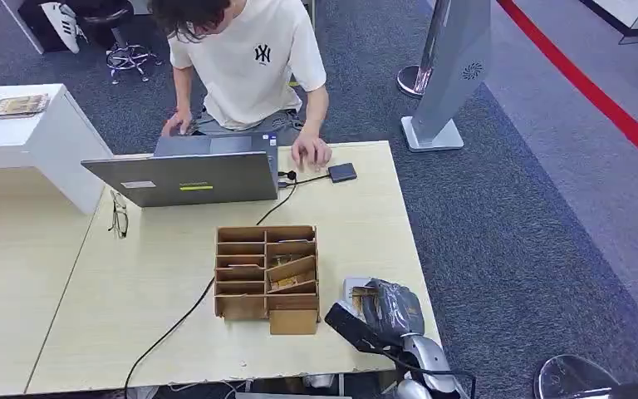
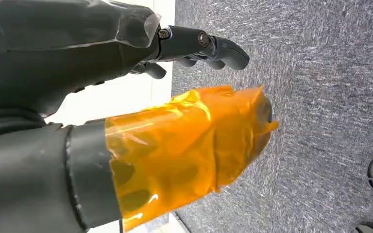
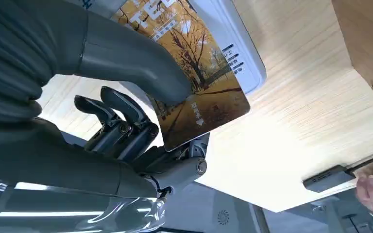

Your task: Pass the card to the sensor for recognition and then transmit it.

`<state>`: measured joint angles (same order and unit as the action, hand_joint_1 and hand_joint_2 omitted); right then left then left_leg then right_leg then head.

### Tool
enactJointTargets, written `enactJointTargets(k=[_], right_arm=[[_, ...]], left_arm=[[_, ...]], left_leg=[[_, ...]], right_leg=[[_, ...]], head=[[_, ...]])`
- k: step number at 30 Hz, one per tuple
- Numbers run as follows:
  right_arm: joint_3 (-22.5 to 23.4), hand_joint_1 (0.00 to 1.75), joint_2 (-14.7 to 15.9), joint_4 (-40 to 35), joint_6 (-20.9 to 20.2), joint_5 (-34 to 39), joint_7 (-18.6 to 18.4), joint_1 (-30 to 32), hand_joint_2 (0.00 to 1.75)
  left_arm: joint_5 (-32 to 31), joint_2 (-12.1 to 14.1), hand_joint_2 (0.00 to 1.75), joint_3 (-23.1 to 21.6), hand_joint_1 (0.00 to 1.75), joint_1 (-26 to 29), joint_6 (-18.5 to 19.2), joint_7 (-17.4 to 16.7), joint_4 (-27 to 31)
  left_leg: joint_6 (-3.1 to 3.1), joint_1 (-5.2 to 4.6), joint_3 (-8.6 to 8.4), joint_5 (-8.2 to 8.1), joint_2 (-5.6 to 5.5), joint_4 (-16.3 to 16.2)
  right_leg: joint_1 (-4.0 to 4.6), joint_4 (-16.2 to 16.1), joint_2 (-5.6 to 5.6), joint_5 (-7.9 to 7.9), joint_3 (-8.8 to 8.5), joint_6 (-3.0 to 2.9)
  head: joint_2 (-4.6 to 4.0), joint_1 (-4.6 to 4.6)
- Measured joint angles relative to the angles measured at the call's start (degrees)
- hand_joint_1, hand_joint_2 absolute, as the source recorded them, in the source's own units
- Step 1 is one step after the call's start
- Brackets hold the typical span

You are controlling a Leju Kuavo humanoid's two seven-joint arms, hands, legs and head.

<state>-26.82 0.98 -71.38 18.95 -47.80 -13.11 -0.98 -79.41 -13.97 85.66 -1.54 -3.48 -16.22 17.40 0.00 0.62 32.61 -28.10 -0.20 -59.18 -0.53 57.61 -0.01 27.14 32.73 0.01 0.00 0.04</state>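
Note:
My right hand (image 1: 392, 309) hovers at the table's near right corner, beside the wooden card box (image 1: 266, 278). In the right wrist view its thumb and dark fingers (image 3: 126, 131) pinch a card (image 3: 204, 92) printed with autumn trees. The card is held close to the white sensor pad (image 3: 235, 46); whether they touch I cannot tell. From the head view a corner of the sensor (image 1: 350, 288) pokes out beside the hand. My left hand (image 2: 194, 46) hangs over grey carpet, holding nothing, its thumb wrapped in orange tape (image 2: 189, 145).
A person sits at the table's far side behind an open laptop (image 1: 187, 176), one hand (image 1: 309, 152) beside a small black device (image 1: 342, 172). A black cable (image 1: 183, 316) crosses the table. Glasses (image 1: 118, 214) lie at the left. A white stand (image 1: 453, 66) rises on the carpet.

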Motion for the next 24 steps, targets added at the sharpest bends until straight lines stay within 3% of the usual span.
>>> enactJointTargets(k=[24], right_arm=[[0.22, 1.75, -0.2, 0.0, -0.37, 0.0, 0.0, -0.01, 1.75]], left_arm=[[-0.57, -0.15, 0.0, 0.0, 0.0, 0.0, 0.09, 0.02, 0.5]], left_leg=[[0.0, 0.0, -0.01, 0.0, 0.0, 0.0]], right_leg=[[0.0, 0.0, 0.0, 0.0, -0.02, 0.0]], head=[[0.0, 0.0]])
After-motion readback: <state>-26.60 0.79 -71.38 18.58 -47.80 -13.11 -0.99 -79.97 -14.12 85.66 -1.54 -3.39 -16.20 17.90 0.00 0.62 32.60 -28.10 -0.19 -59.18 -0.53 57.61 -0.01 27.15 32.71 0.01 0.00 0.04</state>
